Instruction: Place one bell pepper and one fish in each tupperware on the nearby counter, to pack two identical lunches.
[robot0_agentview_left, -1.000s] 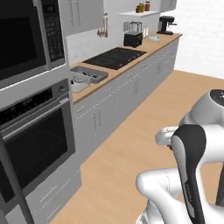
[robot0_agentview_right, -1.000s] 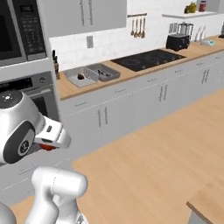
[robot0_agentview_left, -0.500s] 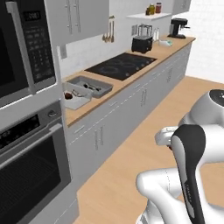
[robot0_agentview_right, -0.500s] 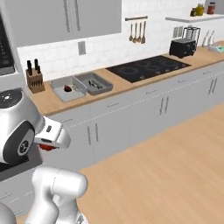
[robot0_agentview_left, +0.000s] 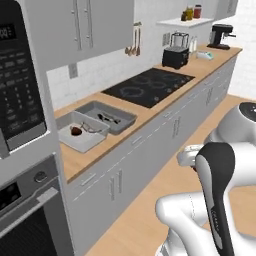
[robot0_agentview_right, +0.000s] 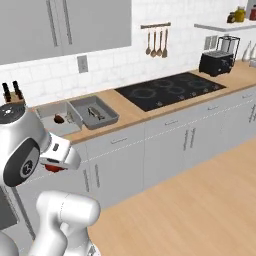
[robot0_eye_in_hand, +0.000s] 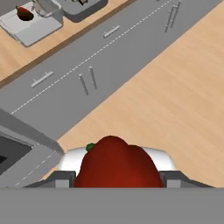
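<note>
In the hand view my gripper (robot0_eye_in_hand: 117, 180) is shut on a glossy red bell pepper (robot0_eye_in_hand: 117, 165), which bulges up between the fingertips above the wooden floor. From the right base view this held pepper (robot0_agentview_right: 52, 168) shows as a red spot under the hand. On the counter (robot0_agentview_left: 150, 112) two tupperware trays stand side by side. The lighter one (robot0_agentview_left: 82, 141) holds a second bell pepper (robot0_agentview_left: 76, 131) and a slim fish (robot0_agentview_left: 93, 129). The darker one (robot0_agentview_left: 125, 120) holds a fish (robot0_agentview_left: 107, 119). Both trays (robot0_eye_in_hand: 30, 27) lie far ahead of the gripper.
A black cooktop (robot0_agentview_left: 150, 86) lies right of the trays, then a toaster (robot0_agentview_left: 174, 57) and a coffee machine (robot0_agentview_left: 220, 35). A knife block (robot0_agentview_right: 11, 95) stands left of the trays. A wall oven (robot0_agentview_left: 25, 200) and microwave flank the counter's left end. Grey cabinet fronts (robot0_agentview_right: 165, 145) run below.
The whole picture has shifted: the base has driven toward the counter, so the trays look larger and nearer. The gripper still holds the pepper.
</note>
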